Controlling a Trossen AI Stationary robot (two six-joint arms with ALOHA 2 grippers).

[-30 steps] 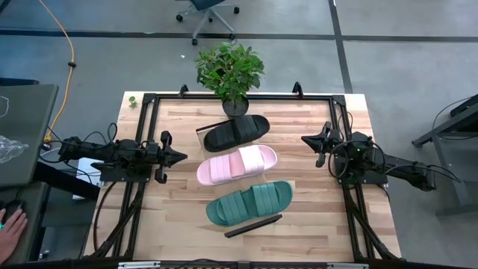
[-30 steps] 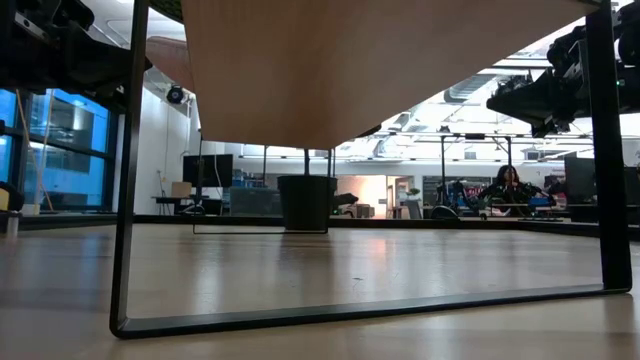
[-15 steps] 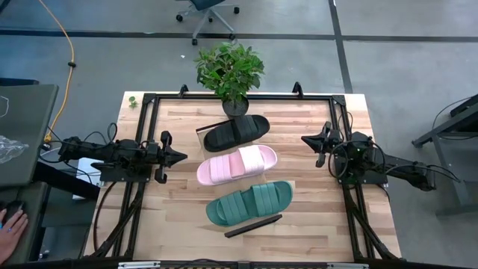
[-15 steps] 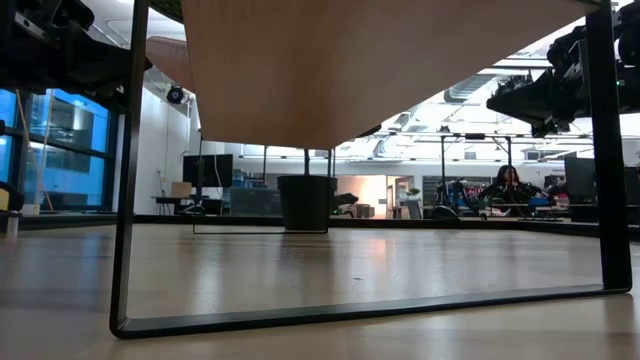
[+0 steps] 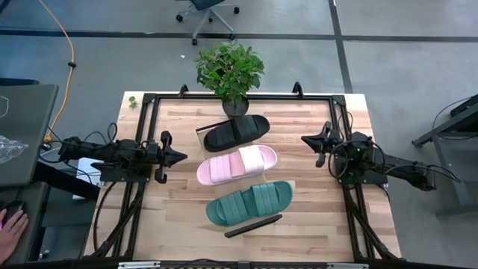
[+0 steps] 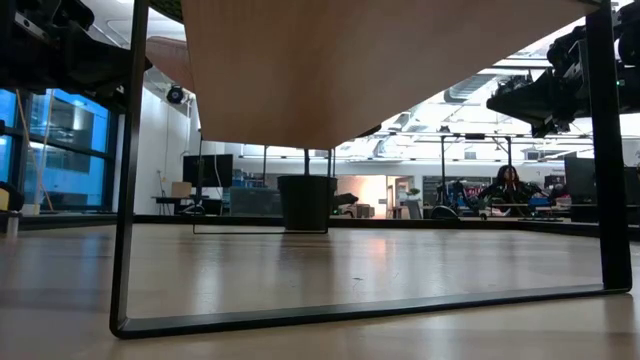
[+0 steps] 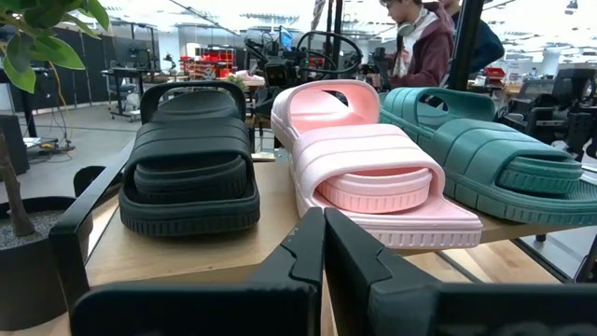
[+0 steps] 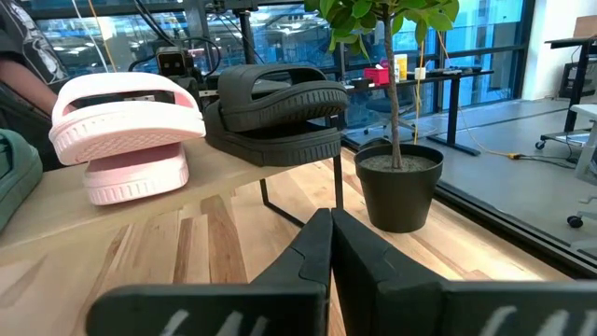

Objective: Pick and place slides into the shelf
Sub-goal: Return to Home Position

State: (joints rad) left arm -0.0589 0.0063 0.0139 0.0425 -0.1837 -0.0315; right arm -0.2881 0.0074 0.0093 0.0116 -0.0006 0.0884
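Three pairs of slides lie side by side, soles down, on the light-wood shelf [image 5: 278, 173]: the black pair [image 5: 237, 132] at its far end, the pale pink pair [image 5: 237, 164] in the middle, the dark green pair [image 5: 249, 202] at its near end. The left wrist view shows the black slides [image 7: 191, 159], pink slides [image 7: 368, 159] and green slides [image 7: 485, 154] on the plank [image 7: 177, 252]. The shelf stands on thin black bars [image 6: 125, 200]. My left gripper [image 5: 182, 157] waits shut, left of the shelf. My right gripper [image 5: 305, 139] waits shut, right of it. Neither touches anything.
A potted plant [image 5: 230, 71] stands at the table's far edge, just beyond the black slides, and its pot [image 8: 399, 185] shows in the right wrist view. A black frame [image 5: 149, 104] borders the tabletop. Bare wood lies between each gripper and the shelf. A person's hand [image 5: 9, 224] shows off the table's left.
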